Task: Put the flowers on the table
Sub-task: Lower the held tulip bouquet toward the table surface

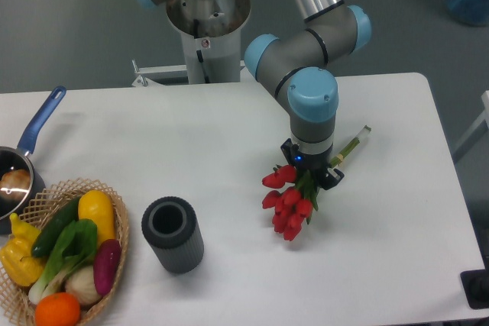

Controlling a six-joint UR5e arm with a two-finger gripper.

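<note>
looking down at the table [229,135], you see the arm bent over its right half, with the gripper [312,175] pointing straight down near the middle of that side. the flowers [289,202] sit right under it: red tulip heads spill out toward the front edge, green leaves bunch at the fingers, and the pale stem ends [353,145] stick out behind the wrist toward the right edge. the bunch lies at a slant, heads lower left, stems upper right. the black fingers close around the leafy middle of the bunch, so your gripper is clamped on the flowers. from this angle you cannot tell whether the tulip heads touch the tabletop or hang just above it; a soft shadow lies beneath them.

well apart to the left, a dark grey cylinder cup [173,234] stands upright near the front edge, its mouth open to the top. at the front left corner you have a wicker basket [118,223] holding vegetables [65,257]: a yellow pepper, a green cucumber, a purple piece, leafy greens and an orange one. just behind the basket, at the left edge, a small pot [14,181] with a blue handle [40,120] angled toward the back holds something pale. the arm's base [206,20] stands behind the back edge.
</note>
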